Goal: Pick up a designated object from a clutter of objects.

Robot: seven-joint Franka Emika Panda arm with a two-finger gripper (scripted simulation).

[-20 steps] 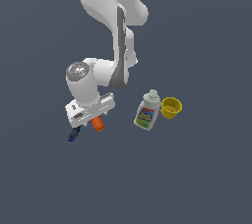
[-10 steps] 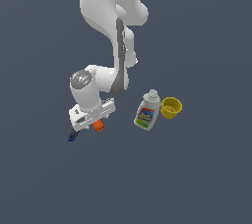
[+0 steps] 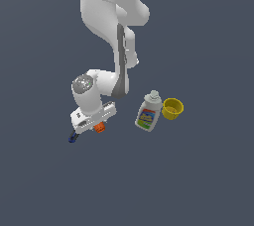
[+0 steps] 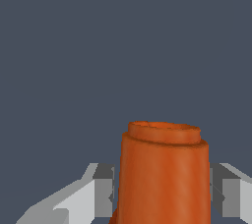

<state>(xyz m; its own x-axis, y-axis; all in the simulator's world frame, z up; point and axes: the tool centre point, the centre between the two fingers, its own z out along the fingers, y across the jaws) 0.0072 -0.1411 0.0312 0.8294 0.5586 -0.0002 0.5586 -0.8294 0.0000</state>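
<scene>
Arm: the white Panda arm [image 3: 106,27] reached down from the exterior view's top; only that view showed it.
Bottle: a white labelled bottle [image 3: 149,113] lay tilted, just beside a yellow cup [image 3: 172,108]; neither appeared in the wrist view.
Gripper: the gripper [image 4: 162,191] had a grey finger [image 4: 101,191] on each side of the small orange cup [image 4: 164,174], pinching it; contact looked close, not certain.
Screwdriver: only the blue-handled screwdriver [image 3: 73,138] tip showed, the rest hidden by the hand.
Orange cup: mostly hidden under the hand in the exterior view.
</scene>
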